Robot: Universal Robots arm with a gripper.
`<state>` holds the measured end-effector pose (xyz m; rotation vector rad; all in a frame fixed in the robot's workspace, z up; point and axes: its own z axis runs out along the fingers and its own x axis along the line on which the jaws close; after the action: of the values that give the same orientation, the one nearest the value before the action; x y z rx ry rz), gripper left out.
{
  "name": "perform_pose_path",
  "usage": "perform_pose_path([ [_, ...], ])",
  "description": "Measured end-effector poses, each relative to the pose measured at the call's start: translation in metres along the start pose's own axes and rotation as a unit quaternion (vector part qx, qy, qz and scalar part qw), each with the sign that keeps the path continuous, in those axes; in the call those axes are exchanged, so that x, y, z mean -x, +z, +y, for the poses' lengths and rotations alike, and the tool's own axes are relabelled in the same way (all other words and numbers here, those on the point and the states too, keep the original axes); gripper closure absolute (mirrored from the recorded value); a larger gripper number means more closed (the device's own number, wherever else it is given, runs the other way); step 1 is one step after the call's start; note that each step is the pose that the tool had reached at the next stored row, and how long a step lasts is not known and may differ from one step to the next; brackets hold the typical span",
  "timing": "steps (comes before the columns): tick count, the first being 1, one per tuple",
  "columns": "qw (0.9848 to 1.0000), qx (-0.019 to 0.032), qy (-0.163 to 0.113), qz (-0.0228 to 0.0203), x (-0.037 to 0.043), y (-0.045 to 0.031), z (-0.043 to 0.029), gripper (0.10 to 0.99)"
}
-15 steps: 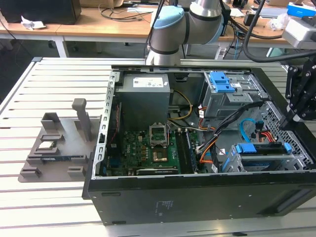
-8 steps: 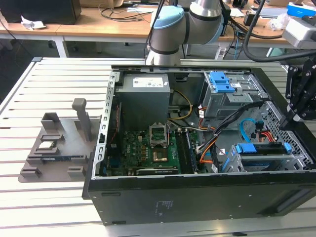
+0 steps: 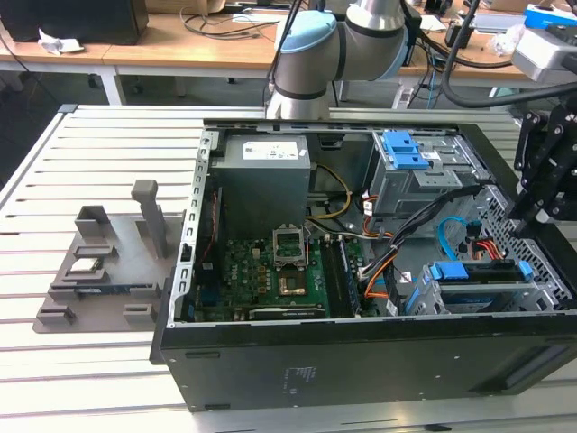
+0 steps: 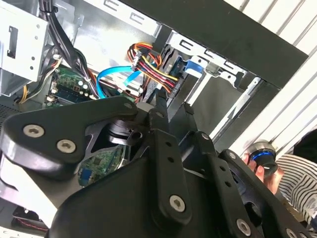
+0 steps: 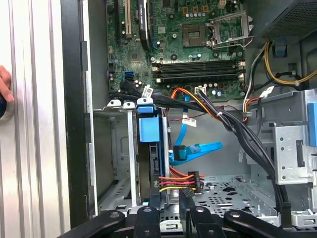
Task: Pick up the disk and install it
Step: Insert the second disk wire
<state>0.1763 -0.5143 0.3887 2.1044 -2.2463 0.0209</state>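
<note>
The disk (image 3: pixel 476 271) stands on edge in the drive bay at the front corner of the open computer case (image 3: pixel 297 374), on the exterior view's right. Its blue bracket shows along the upper edge. In the first wrist view the disk (image 5: pixel 149 130) shows its blue bracket between the bay's metal rails, with red, yellow and black cables beside it. My black gripper (image 3: pixel 538 212) hangs above the case's side wall, a little above and beside the bay, apart from the disk. The gripper (image 5: pixel 171 201) points down at the bay, and nothing shows in it. The second wrist view has the gripper (image 4: pixel 173 101) over the bundled cables.
A grey metal cage (image 3: pixel 410 167) with a blue latch, a grey power supply box (image 3: pixel 266 176) and the motherboard (image 3: pixel 270 271) lie inside the case. A grey fixture (image 3: pixel 104 262) sits on the slatted table. A person's hand (image 4: pixel 267 168) rests by a blue-ringed knob (image 4: pixel 261 150).
</note>
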Motion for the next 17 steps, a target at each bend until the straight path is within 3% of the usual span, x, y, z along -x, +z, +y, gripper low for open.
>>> perform_pose_path([
  [10, 1.0, 0.0, 0.0, 0.0, 0.0131, 0.0006, 0.0109, 0.784],
  [15, 1.0, 0.0, 0.0, 0.0, 0.0137, 0.0028, 0.0234, 0.784],
  [17, 1.0, -0.0001, -0.001, 0.0001, 0.0095, 0.0045, 0.031, 0.784],
])
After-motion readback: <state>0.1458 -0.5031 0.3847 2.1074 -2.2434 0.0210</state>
